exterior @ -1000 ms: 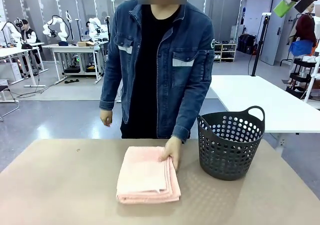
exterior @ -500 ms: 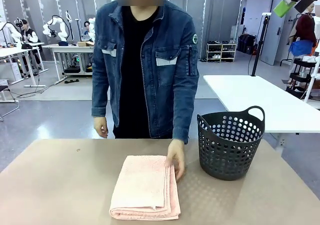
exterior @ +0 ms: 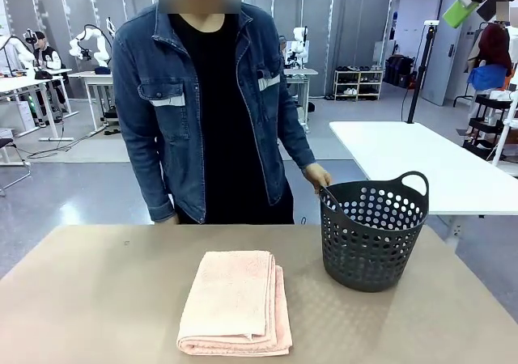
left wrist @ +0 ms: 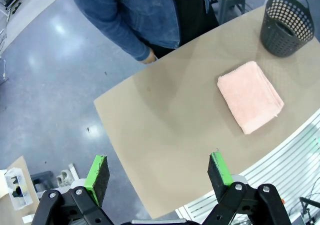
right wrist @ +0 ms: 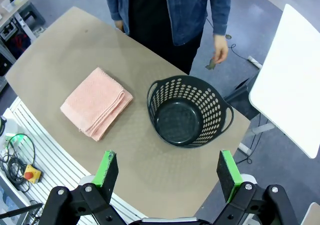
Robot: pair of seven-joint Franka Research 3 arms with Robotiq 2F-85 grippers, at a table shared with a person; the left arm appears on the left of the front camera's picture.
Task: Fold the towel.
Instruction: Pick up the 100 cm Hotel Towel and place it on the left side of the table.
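Observation:
The pale pink towel (exterior: 236, 301) lies folded into a thick rectangle on the tan table, near its front middle; it also shows in the left wrist view (left wrist: 250, 96) and the right wrist view (right wrist: 97, 103). My left gripper (left wrist: 158, 172) hangs high above the table's left end, open, nothing between its green pads. Equally high over the near edge, my right gripper (right wrist: 168, 169) stands open and empty. A person in a denim jacket stands at the far side with one hand (exterior: 316, 175) lifted beside the basket, off the towel.
A dark grey perforated basket (exterior: 373, 230) stands right of the towel, empty inside (right wrist: 187, 111). A white table (exterior: 421, 162) sits behind it. The tan table (exterior: 97, 291) has bare surface to the towel's left.
The person slid the folded towel toward me, then lifted the hand off it and stepped to the left. Both grippers stayed open.

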